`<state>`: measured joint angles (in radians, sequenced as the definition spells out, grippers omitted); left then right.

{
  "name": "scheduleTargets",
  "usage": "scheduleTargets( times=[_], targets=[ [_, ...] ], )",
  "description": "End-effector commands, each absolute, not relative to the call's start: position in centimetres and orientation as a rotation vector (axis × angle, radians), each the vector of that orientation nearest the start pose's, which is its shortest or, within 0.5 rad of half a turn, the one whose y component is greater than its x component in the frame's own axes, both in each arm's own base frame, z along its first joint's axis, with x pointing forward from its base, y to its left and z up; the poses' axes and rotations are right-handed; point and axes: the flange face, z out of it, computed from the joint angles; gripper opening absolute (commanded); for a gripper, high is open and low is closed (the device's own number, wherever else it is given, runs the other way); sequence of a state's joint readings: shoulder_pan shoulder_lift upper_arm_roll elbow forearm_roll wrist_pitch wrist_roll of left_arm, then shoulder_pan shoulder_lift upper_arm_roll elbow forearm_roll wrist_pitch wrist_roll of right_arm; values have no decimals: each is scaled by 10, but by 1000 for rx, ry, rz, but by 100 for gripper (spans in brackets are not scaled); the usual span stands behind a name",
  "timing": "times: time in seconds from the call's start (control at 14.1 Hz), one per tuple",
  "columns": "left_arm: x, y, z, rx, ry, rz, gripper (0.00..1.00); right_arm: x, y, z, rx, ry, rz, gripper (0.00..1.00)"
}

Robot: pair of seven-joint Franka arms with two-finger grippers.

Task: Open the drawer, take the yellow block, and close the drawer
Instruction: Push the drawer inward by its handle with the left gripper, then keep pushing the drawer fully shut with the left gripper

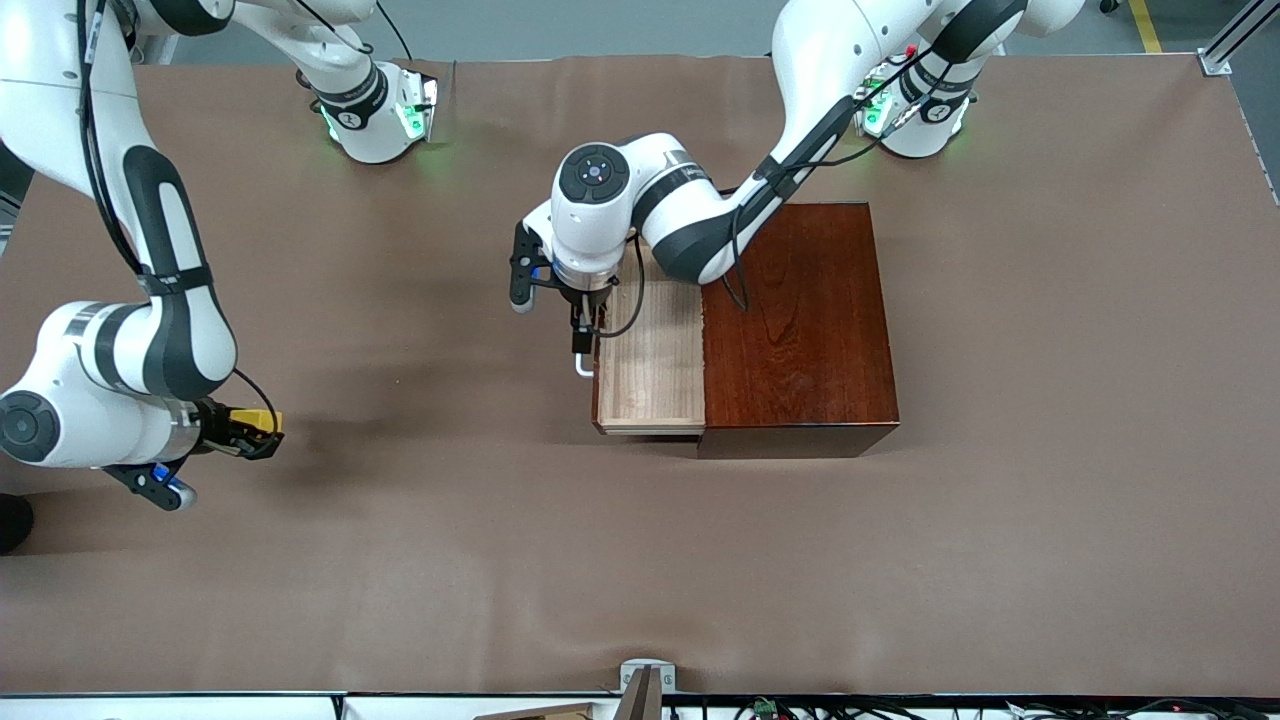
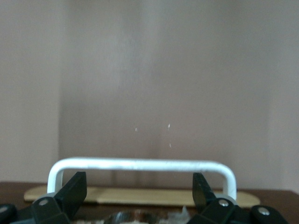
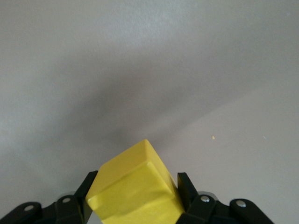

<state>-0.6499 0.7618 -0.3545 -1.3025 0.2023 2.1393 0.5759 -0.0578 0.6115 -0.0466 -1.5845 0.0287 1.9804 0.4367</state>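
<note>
The dark reddish-brown wooden box (image 1: 800, 330) stands mid-table with its drawer (image 1: 650, 370) pulled out toward the right arm's end, and the visible part of its pale wood interior is bare. My left gripper (image 1: 582, 340) hangs open at the drawer's white handle (image 1: 583, 368). In the left wrist view the handle (image 2: 140, 164) runs just past the tips of that gripper (image 2: 139, 189), whose fingers (image 2: 70, 191) stand wide apart and grip nothing. My right gripper (image 1: 250, 428) is shut on the yellow block (image 1: 262, 420) above the table at the right arm's end. The right wrist view shows the block (image 3: 135, 186) tilted between the jaws.
A brown cover (image 1: 1050, 450) spreads over the whole table. Both arm bases (image 1: 380, 110) (image 1: 920, 110) stand along the edge farthest from the front camera. A small metal bracket (image 1: 647, 680) sits at the nearest edge.
</note>
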Motion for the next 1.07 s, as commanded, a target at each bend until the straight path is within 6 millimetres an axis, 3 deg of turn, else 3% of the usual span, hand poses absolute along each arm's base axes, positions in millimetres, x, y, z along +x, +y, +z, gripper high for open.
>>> scheduleTargets(
  times=[0.0,0.21,0.57,0.99],
  targets=[
    [470,-583,323,-2239,2257,-84,100,673,-70,240,-3026,909,315,0],
    [475,-575,331,-2232,2233,-61,100,675,-61,231,-2982,982,315,0],
    [477,-555,326,-2116,2173,105,100,671,-59,217,-2982,993,249,0],
    [476,-534,331,-2006,2094,265,100,670,-60,216,-2980,996,235,0]
  ],
)
